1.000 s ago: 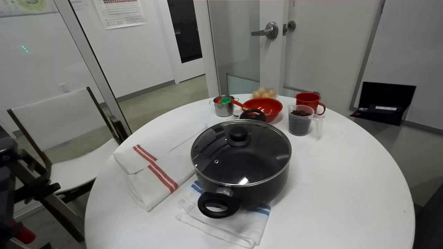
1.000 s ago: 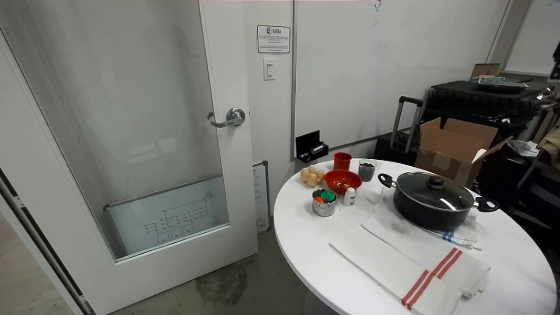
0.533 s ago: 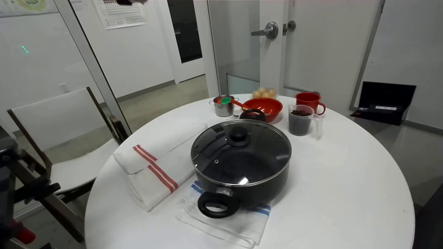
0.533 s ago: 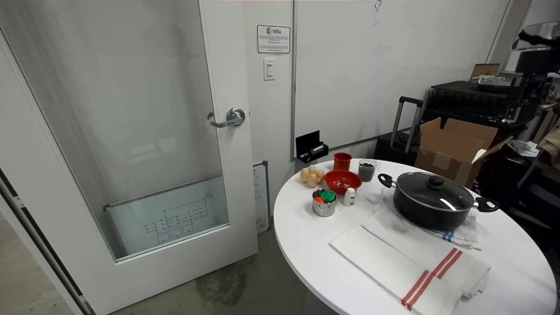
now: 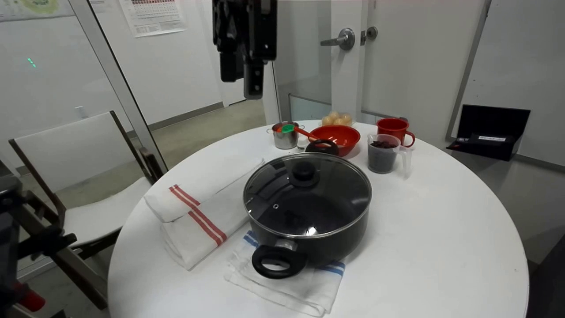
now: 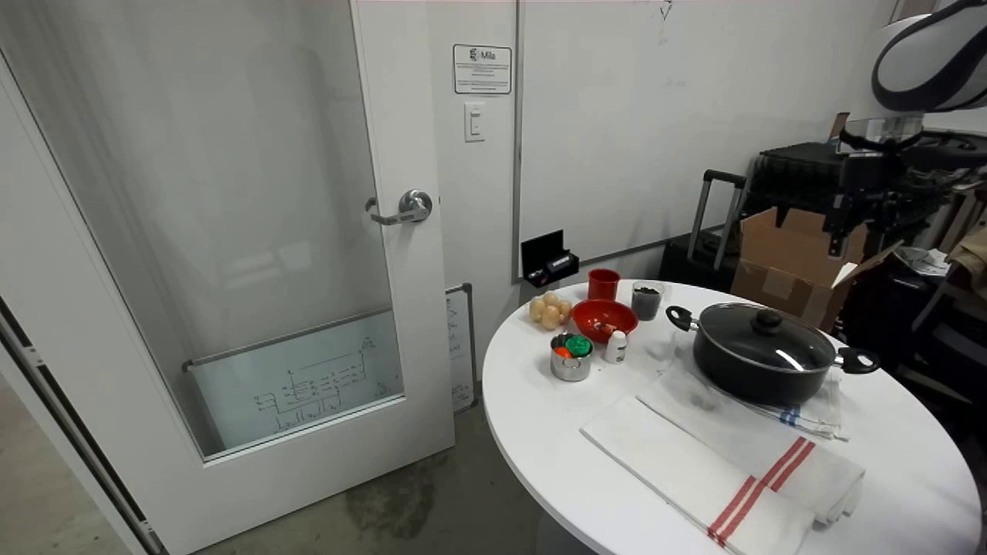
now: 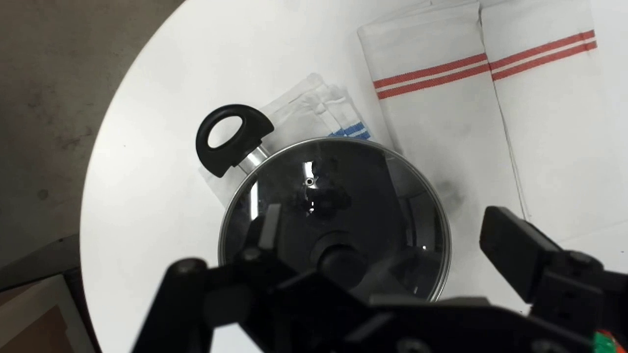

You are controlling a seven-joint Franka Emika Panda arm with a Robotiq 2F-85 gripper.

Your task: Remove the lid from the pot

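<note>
The pot (image 5: 346,243) is large, black and wide, with loop side handles. It stands on the table and also shows in an exterior view (image 6: 736,381). The round glass lid (image 5: 326,203) with a metal rim sits flat on it, also in the wrist view (image 7: 353,196). The lid's dark centre knob (image 5: 304,170) points up. My gripper (image 5: 242,81) hangs in the air, higher than the lid and apart from it. In the wrist view the gripper (image 7: 385,234) is open and empty, its fingers wide apart, with the knob (image 7: 342,264) seen between them, partly hidden by the gripper.
A folded white towel with red stripes (image 5: 194,221) lies beside the pot; a blue-striped cloth (image 5: 304,291) lies under it. A red bowl (image 5: 337,137), a small metal pot (image 5: 286,138), a red mug (image 5: 393,128) and a clear measuring cup (image 5: 382,157) stand beyond the pot.
The arm has come into both exterior views, moving in over the table towards the pot. The pot and the lid have not moved.
</note>
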